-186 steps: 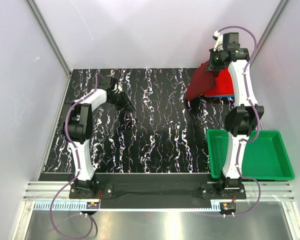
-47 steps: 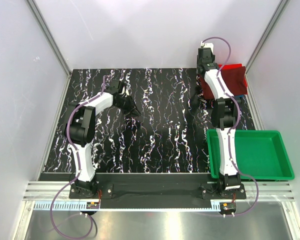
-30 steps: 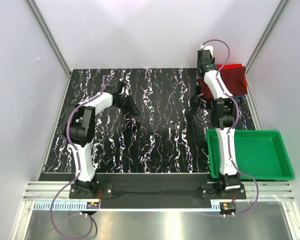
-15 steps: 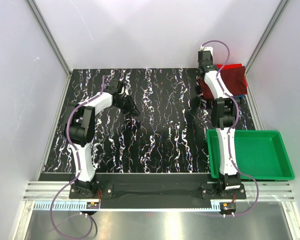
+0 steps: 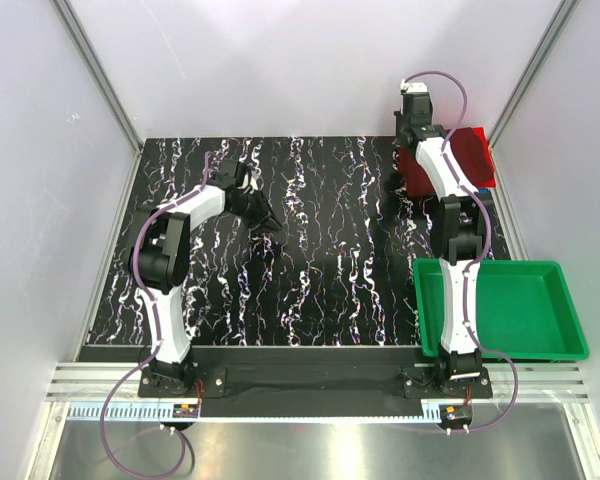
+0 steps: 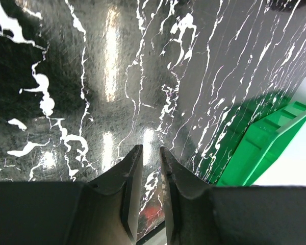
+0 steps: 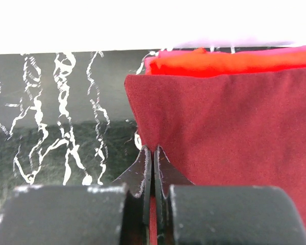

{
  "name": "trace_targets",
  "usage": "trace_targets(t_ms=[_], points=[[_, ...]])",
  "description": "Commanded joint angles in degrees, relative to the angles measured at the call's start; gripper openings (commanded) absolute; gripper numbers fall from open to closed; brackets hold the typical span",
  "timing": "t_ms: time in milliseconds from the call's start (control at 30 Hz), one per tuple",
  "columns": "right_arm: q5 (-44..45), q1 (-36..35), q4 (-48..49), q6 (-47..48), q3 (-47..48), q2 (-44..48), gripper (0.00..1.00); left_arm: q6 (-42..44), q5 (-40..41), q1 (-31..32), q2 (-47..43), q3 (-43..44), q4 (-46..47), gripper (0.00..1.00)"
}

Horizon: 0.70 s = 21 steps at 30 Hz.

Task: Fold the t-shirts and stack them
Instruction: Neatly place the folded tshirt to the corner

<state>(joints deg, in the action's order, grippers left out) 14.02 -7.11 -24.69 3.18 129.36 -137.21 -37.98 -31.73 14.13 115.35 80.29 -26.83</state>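
A dark maroon t-shirt lies folded on a bright red t-shirt at the table's far right corner. My right gripper is at the stack's left edge, shut on a pinch of the maroon cloth near its corner. The red shirt shows as a band beyond the maroon one in the right wrist view. My left gripper hovers over bare table at the left-middle, far from the shirts. Its jaws stand a narrow gap apart with nothing between them.
A green plastic tray sits at the near right, beside the right arm's base. The black marbled table runs to grey walls at the back and on both sides, close behind the shirt stack.
My right gripper has closed on the maroon shirt's edge and the arm has shifted slightly toward the back right. The left arm has not moved.
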Motion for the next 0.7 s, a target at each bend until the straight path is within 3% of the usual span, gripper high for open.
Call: trace_targets(t_ms=[0, 133, 233, 267, 300, 400, 467, 533, 633, 667], points=[[-4.61, -0.71, 2.11, -0.72, 0.62, 1.77, 0.0, 0.36, -1.59, -0.33, -3.03, 0.04, 1.26, 0.24], [-5.32, -0.71, 0.53, -2.21, 2.38, -0.69, 0.06, 0.62, -1.41, -0.33, -2.5, 1.53, 0.12, 0.24], [-3.83, -0.71, -2.29, -2.83, 4.92, -2.8, 0.16, 0.89, -1.58, -0.33, -1.88, 3.03, -0.94, 0.24], [-3.48, -0.71, -2.9, -2.83, 5.63, -3.24, 0.21, 0.97, -1.59, -0.24, -1.88, 3.38, -1.21, 0.24], [-3.21, -0.71, -4.22, -2.83, 6.25, -3.16, 0.36, 1.06, -1.76, -0.33, -1.8, 3.82, -1.47, 0.24], [-3.3, -0.62, -6.94, -4.93, 7.75, -0.88, 0.56, 0.97, -2.02, -0.33, -2.15, 4.78, -1.82, 0.24], [-4.78, -0.01, -8.61, -6.6, 7.75, 1.32, 0.61, 0.63, -2.2, -0.33, -2.41, 5.22, -1.82, 0.25], [-11.53, 2.88, -11.08, -10.89, 6.35, 5.01, 0.6, -0.42, -2.64, -0.33, -2.41, 5.75, -0.95, 0.25], [-23.04, 9.55, -11.96, -16.86, 2.76, 8.27, 0.5, -2.01, -4.04, -0.33, -2.5, 5.84, 0.81, 0.25], [-26.47, 11.58, -11.96, -17.93, 2.04, 8.45, 0.35, -2.1, -4.31, -0.33, -2.5, 5.93, 0.99, 0.25]])
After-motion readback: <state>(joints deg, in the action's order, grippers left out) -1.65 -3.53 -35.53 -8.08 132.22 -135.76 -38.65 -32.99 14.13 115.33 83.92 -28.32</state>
